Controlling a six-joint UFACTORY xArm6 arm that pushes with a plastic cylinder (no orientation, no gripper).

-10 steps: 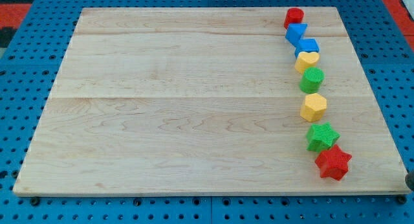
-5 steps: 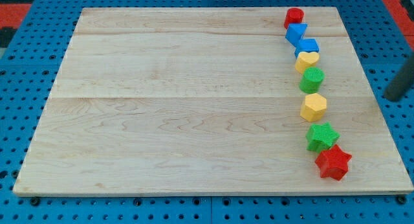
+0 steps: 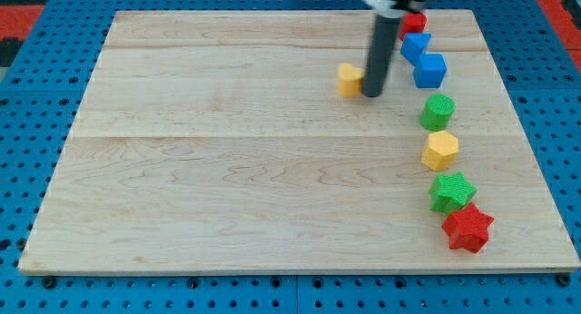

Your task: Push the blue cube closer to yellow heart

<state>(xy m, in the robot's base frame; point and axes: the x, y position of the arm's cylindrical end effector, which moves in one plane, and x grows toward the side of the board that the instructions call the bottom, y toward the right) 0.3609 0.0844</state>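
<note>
My tip [image 3: 372, 93] is standing between the yellow heart [image 3: 349, 80] and the blue cube [image 3: 430, 70], blocking the gap.

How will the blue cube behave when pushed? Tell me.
The blue cube has flat faces, so it probably slides rather than rolls. It looks small and light. An off-centre push from my tip could turn it.

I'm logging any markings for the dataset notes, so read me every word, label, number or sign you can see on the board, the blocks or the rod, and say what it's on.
None: no readable text anywhere in the view.
Wooden board: bare wood grain only.
Blocks, such as the blue cube and yellow heart: plain coloured faces.
Dark rod, my tip just right of the yellow heart: unmarked.
</note>
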